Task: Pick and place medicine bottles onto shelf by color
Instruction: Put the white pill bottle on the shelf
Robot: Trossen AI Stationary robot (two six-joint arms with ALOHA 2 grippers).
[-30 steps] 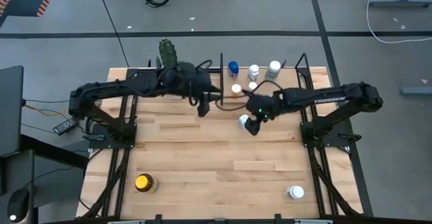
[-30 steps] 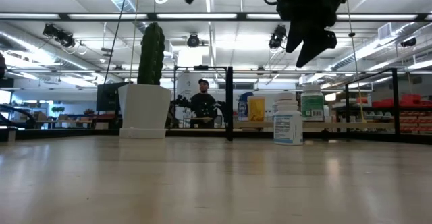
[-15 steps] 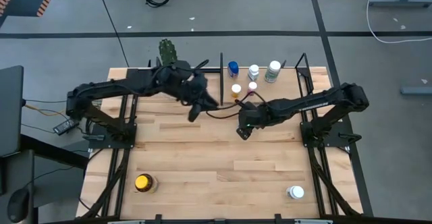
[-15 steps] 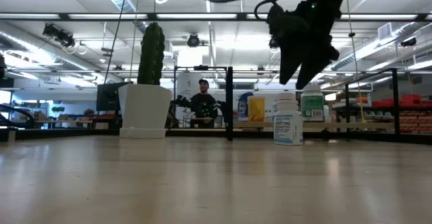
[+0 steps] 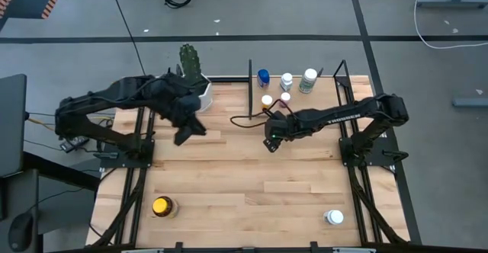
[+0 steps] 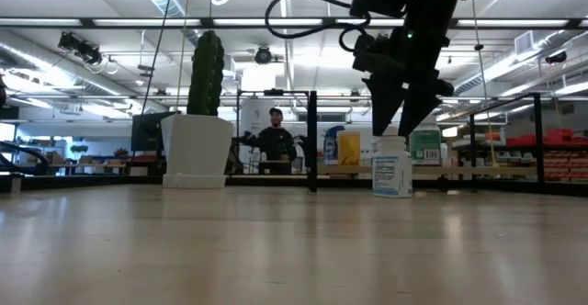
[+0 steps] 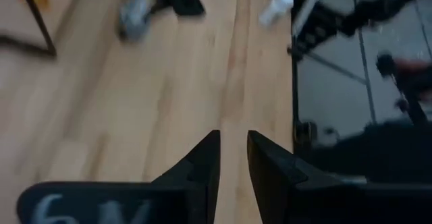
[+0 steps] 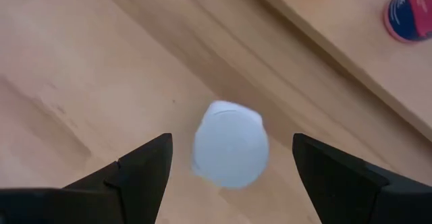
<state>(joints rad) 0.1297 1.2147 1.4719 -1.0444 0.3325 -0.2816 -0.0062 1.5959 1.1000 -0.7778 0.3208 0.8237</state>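
White-capped bottle [image 6: 392, 170] stands upright on the table [image 5: 229, 177], in front of the shelf [image 5: 320, 94], directly under the right gripper [image 8: 231, 158]. Right wrist view looks straight down on its cap, centred between the two fingers [image 8: 138, 171], which are spread wide with clear gaps both sides: no contact, nothing held. Low view shows the same gripper's tips just above the cap, not around the body. High view hides that bottle under the gripper [image 5: 271, 137].

Label on the bottle has print in the low view, too small to read. No legible writing on any bottle.

On the shelf, high view: blue-capped bottle [image 5: 263, 76], two white-capped ones [image 5: 287, 80] and [image 5: 309, 78] at the back, an orange-toned one [image 5: 267, 100] and a pink-toned one [image 5: 285, 97] in front. Right wrist view catches only an edge of a pink-and-dark bottle [image 8: 409, 11] on the shelf board.

Well apart, near the table's front edge: amber-yellow bottle [image 5: 162, 206] on the left, white bottle [image 5: 333, 217] on the right. Only the high view shows these clearly.

Left gripper [image 7: 233, 158] hangs over bare table left of centre, near the cactus pot [image 5: 200, 89]; fingers nearly together, narrow gap, nothing between them. Its wrist view is blurred.

Low view alone shows a person [image 6: 277, 140] in the room behind the table.
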